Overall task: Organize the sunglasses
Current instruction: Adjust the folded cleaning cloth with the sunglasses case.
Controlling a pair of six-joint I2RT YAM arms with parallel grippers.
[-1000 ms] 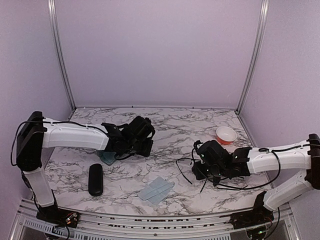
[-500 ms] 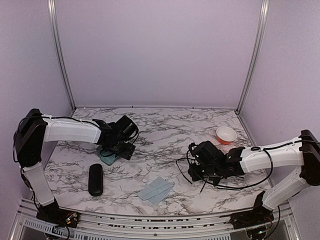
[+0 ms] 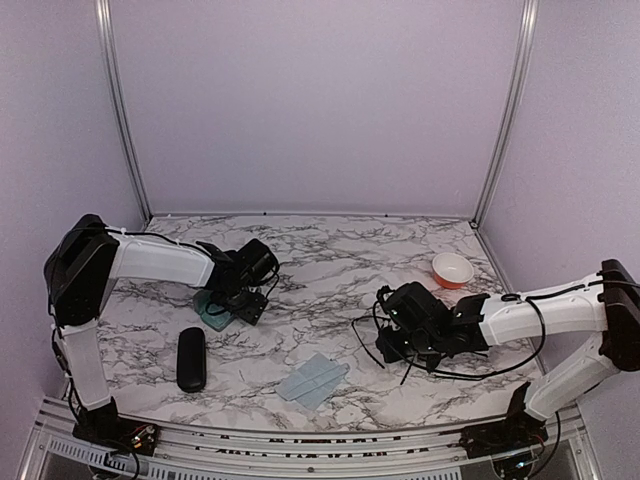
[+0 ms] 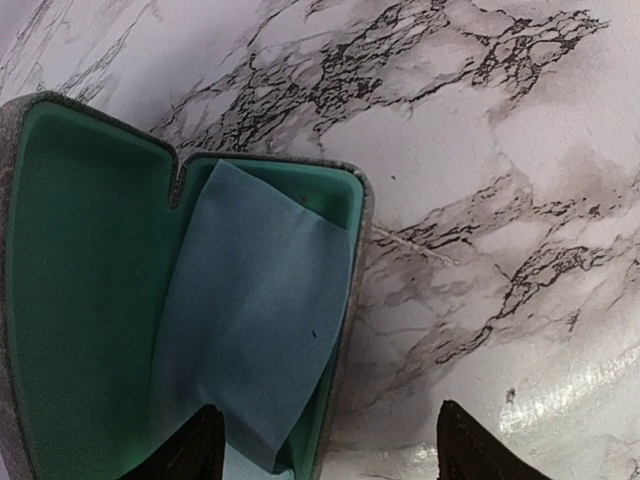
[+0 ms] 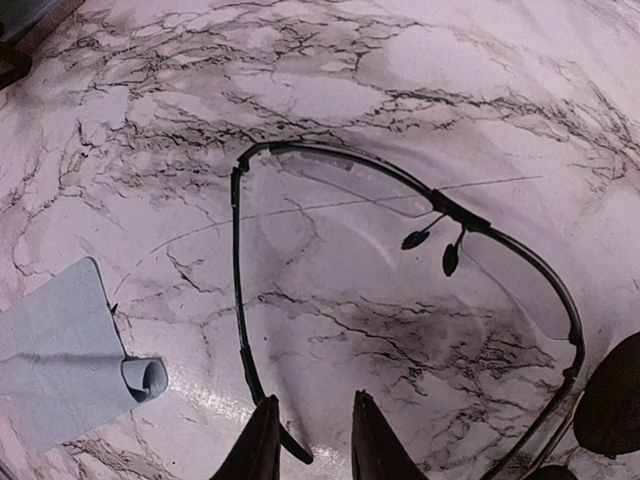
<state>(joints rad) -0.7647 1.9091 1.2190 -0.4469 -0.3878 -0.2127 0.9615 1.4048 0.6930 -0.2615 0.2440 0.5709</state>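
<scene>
The right claw (image 5: 310,440) is part open and empty above one thin temple arm of the sunglasses (image 5: 420,290), which fan out ahead of it over the desk (image 5: 420,90). Lifting by that wire may bend it. The left claw (image 4: 330,445) gapes empty above the open grey case (image 4: 90,280).

marble table (image 3: 330,250): far half mostly bare, wide passage along back edge. left side: open grey case (image 3: 215,308) under left gripper (image 3: 243,300), black oval case (image 3: 191,359) near left front corner. blue cloth (image 3: 312,379) near front edge, middle. right side: sunglasses (image 5: 400,300) beneath right gripper (image 5: 310,440), thin arms sprawled outward; bowl (image 3: 453,269) near right edge.
</scene>
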